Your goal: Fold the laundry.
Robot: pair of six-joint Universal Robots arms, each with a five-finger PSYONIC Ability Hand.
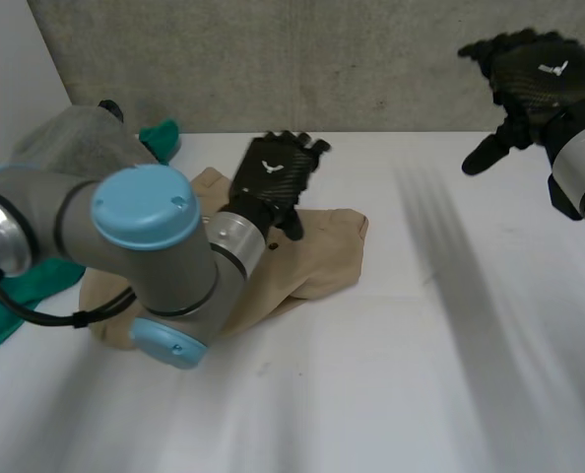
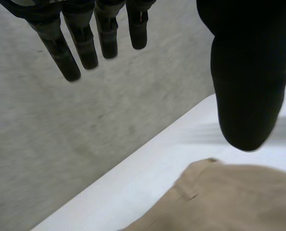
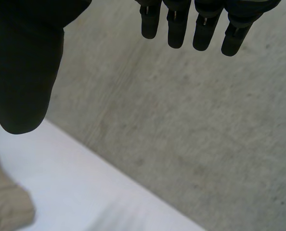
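No word, number or brand name can be read anywhere. The only marks are a small white emblem, winged in shape, on the back of the left hand [image 1: 273, 182], and one of the same kind on the back of the right hand [image 1: 547, 79]. Neither carries letters that can be made out.

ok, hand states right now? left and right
Left hand: open, fingers straight, over the crumpled beige fabric garment, holding nothing.
Right hand: open, up off the table, holding nothing.
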